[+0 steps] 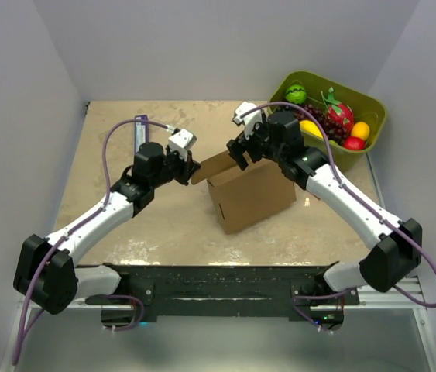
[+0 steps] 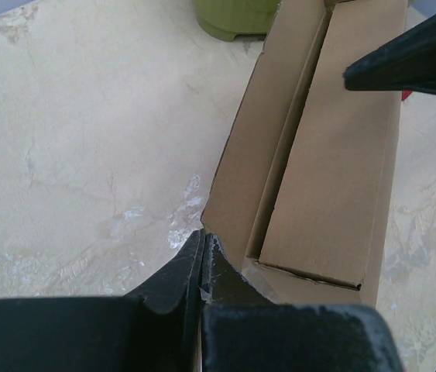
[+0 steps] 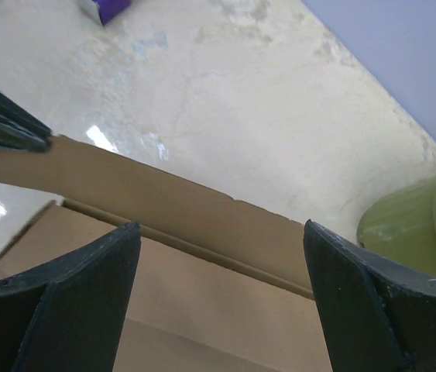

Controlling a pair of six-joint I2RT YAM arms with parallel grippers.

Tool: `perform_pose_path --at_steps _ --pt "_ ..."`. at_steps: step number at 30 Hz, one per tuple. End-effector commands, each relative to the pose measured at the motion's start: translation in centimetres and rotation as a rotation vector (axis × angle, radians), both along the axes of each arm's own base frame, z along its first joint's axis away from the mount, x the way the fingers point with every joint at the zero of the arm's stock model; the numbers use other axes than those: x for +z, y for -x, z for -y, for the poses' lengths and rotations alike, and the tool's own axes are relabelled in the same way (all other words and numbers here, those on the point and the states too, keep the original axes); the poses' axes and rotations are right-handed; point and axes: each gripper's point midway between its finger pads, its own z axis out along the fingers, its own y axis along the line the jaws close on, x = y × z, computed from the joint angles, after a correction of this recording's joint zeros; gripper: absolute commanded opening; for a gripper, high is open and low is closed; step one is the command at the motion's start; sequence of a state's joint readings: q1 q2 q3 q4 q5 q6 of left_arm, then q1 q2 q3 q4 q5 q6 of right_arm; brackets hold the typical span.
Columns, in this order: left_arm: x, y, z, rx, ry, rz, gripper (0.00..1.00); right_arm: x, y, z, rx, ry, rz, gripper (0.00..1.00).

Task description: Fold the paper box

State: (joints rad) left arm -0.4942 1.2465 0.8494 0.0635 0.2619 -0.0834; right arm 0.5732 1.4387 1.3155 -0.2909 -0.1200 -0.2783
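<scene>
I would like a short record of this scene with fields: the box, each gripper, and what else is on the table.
paper box: brown cardboard, partly folded, on the table
flap: long, sticking out to the left
left gripper: shut, pinching the flap's end
right gripper: open, above the flap
bin: green, holds fruit, far right corner

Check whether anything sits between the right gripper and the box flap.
Nothing visible does. The open right gripper hangs straight over the flap of the paper box. The left gripper pinches the flap's end, off to one side; the green bin stands apart.
</scene>
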Motion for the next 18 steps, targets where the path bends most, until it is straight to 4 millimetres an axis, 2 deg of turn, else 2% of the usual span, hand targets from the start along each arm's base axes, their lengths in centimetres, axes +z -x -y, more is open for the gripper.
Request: perform_pose_path --at_steps 1,3,5,6,7,8,9,10,11,13,14,15,16,18 --pt "1.3 -0.3 0.8 -0.040 -0.011 0.037 0.00 3.9 3.5 -0.7 0.108 -0.124 0.071 0.92" --pt "1.7 -0.6 0.9 -0.044 -0.023 0.043 0.00 3.5 4.1 -0.2 0.099 -0.123 0.046 0.92" --pt "1.8 -1.0 1.1 -0.056 -0.048 0.046 0.00 3.8 4.3 0.6 0.028 -0.161 0.026 0.84" --pt "2.0 -1.0 1.0 -0.055 -0.061 0.022 0.00 2.2 4.8 0.7 -0.011 -0.199 -0.041 0.81" --pt "1.8 -1.2 1.0 -0.069 -0.088 0.035 0.00 2.4 5.6 0.8 -0.006 -0.228 -0.045 0.70" --pt "1.8 -1.2 1.1 -0.089 -0.106 0.043 0.00 2.4 5.8 0.9 -0.024 -0.252 -0.035 0.66" --pt "2.3 -1.4 1.3 -0.099 -0.108 0.058 0.00 0.0 6.7 1.4 -0.079 -0.285 -0.097 0.65" --pt "2.0 -1.7 1.4 -0.110 -0.126 0.062 0.00 1.5 7.3 1.6 -0.074 -0.354 -0.048 0.63" --pt "1.8 -1.8 1.3 -0.112 -0.136 0.058 0.00 -1.0 8.5 1.7 -0.071 -0.370 -0.102 0.61" --pt "1.7 -2.3 1.5 -0.123 -0.149 0.063 0.00 -1.5 10.4 1.0 -0.025 -0.419 -0.112 0.59" --pt "1.8 -2.4 1.5 -0.123 -0.156 0.066 0.00 -0.6 11.3 0.9 -0.002 -0.460 -0.085 0.58" --pt "2.1 -2.6 1.4 -0.120 -0.159 0.075 0.00 -2.3 12.6 0.2 0.015 -0.460 -0.130 0.57" --pt "2.4 -2.8 1.3 -0.117 -0.164 0.090 0.00 -2.5 13.3 -0.3 0.035 -0.474 -0.132 0.57" --pt "3.0 -3.1 1.1 -0.113 -0.167 0.112 0.00 -4.1 14.5 -1.1 0.048 -0.479 -0.181 0.57"
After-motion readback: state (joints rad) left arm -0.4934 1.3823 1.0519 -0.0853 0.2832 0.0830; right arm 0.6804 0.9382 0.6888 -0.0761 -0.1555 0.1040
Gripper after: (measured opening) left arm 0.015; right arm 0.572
